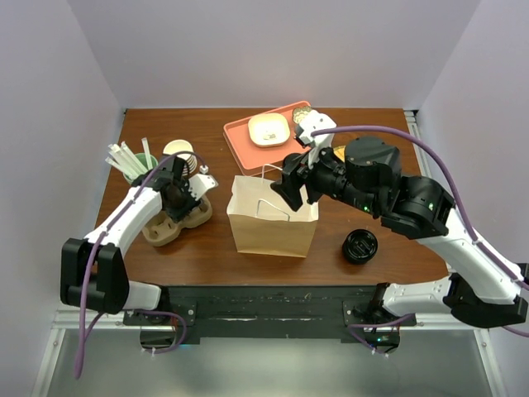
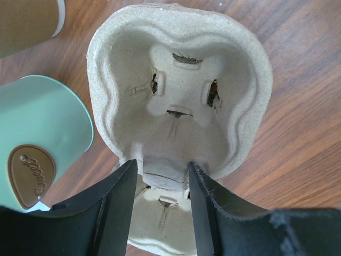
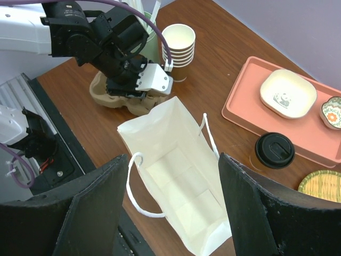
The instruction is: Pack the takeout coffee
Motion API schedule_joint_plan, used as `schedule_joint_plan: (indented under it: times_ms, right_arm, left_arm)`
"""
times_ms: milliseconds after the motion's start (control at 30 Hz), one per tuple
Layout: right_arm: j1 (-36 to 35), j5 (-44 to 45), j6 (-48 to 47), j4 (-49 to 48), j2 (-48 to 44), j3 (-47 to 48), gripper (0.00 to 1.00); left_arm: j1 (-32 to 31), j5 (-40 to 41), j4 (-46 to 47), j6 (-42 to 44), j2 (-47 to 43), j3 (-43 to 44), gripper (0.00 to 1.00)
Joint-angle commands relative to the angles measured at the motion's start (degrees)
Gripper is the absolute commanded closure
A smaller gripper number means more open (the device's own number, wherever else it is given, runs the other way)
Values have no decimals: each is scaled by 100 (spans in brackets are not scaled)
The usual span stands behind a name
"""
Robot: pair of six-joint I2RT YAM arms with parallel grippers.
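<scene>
The takeout coffee (image 3: 274,151), a small cup under a round black lid, stands on the table beside the salmon tray (image 3: 245,101). In the top view my right arm hides it. The brown paper bag (image 1: 273,219) stands upright in the middle, its mouth open and its white inside (image 3: 181,181) bare. My right gripper (image 3: 173,157) hangs open above that mouth, holding nothing. My left gripper (image 2: 162,166) is low over the pulp cup carrier (image 2: 181,80). It is open, with the carrier's middle ridge between its fingers.
A mint green cup (image 2: 48,128) with straws and a stack of lidless paper cups (image 1: 183,153) stand behind the carrier. The tray (image 1: 240,136) carries a white dish (image 1: 269,129). A squat black round piece (image 1: 360,246) lies right of the bag.
</scene>
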State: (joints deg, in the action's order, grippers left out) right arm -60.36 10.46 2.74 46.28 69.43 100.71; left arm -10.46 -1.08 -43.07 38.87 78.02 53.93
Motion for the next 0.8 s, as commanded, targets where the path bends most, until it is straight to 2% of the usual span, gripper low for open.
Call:
schedule_joint_plan:
  times_ms: [0,267,767]
  right_arm:
    - [-11,-88,-81,-111,71,256,27]
    - [-11,-123,-160,3,194,450,27]
    - [-11,-272,-239,-5,431,608,27]
  left_arm:
    - [114,-102,-105,156,91,416,50]
    - [176,-287,-412,138,319,732,48]
    - [360,-366,-492,191,293,452,47]
